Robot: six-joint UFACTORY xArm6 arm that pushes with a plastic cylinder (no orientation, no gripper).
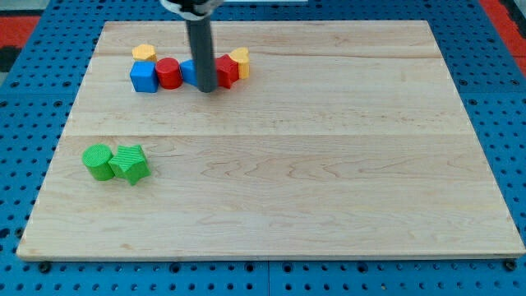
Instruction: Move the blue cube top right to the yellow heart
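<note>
A row of blocks lies near the view's top left. A blue cube (143, 77) is at its left end, with a yellow block (144, 53) just above it. To the right come a red cylinder (168, 73), a second blue block (188, 71) partly hidden by the rod, a red block (227, 71) and a yellow heart (241, 58) touching that red block's upper right. My tip (206, 89) rests at the lower edge of the row, between the second blue block and the red block, seemingly touching both.
A green cylinder (97, 161) and a green block (130, 164) sit side by side at the view's left, below the row. The wooden board (329, 164) lies on a blue pegboard (514, 123).
</note>
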